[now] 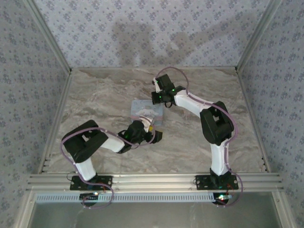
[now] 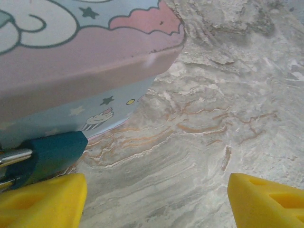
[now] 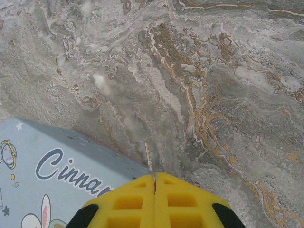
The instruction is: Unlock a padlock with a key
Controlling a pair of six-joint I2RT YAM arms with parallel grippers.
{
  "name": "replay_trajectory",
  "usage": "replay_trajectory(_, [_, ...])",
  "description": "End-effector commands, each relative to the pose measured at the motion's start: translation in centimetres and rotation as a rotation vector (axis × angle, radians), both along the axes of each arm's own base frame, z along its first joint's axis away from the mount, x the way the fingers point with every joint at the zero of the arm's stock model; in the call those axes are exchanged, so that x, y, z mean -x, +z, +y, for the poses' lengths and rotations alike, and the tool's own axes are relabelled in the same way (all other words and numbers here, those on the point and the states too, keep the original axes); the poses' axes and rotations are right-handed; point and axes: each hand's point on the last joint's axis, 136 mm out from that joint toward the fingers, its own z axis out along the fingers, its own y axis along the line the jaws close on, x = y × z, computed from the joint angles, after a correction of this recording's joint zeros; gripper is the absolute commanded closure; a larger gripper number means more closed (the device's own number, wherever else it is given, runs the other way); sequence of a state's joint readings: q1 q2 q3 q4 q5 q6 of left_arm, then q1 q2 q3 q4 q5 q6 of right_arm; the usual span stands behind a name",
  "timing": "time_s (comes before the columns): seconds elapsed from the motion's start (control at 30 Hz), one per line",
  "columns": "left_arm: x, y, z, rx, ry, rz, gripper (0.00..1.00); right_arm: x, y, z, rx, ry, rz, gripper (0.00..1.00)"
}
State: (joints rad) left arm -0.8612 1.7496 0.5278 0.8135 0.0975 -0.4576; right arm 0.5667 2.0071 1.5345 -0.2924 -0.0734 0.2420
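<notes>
Left jaws gape beside the padlock (image 2: 50,154), not yet gripping it; right jaws pinch shut, perhaps on a thin key (image 3: 148,159). Next: steady the padlock.

Matt blue padlock (image 2: 52,153) (plastic-looking), smooth marbled table (image 2: 213,118)

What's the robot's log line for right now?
left gripper open, near padlock | padlock beside tin | right gripper shut on thin sliver, maybe key
</notes>
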Motion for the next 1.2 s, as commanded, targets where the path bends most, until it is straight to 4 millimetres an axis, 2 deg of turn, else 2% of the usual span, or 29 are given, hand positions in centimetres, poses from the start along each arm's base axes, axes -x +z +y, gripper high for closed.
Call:
replay_trajectory(0.0, [0.2, 1.5, -0.2, 0.08, -0.032, -0.012, 0.22, 0.6, -1.3, 0.0, 0.034, 0.015, 0.014, 1.0])
replay_trajectory(0.53, [-1.2, 2.3, 2.9, 0.176, 0.062, 0.064, 0.2, 0.6, -1.3, 0.0, 0.042, 0.017, 0.005, 1.0])
replay_trajectory(0.8, [-1.0, 2.3, 4.6, 0.117, 0.093, 0.063, 0.18, 0.6, -1.5, -0.1, 0.051, 0.019, 0.003, 1.0])
replay_trajectory(1.0, [-1.4, 1.0, 5.5, 0.032, 0.135, 0.075, 0.15, 0.6, -1.3, 0.2, 0.045, 0.022, -0.001, 1.0])
replay_trajectory(1.17, [-1.9, -0.2, 5.4, -0.026, 0.171, 0.051, 0.13, 0.7, -1.2, 0.4, 0.043, 0.025, -0.003, 1.0])
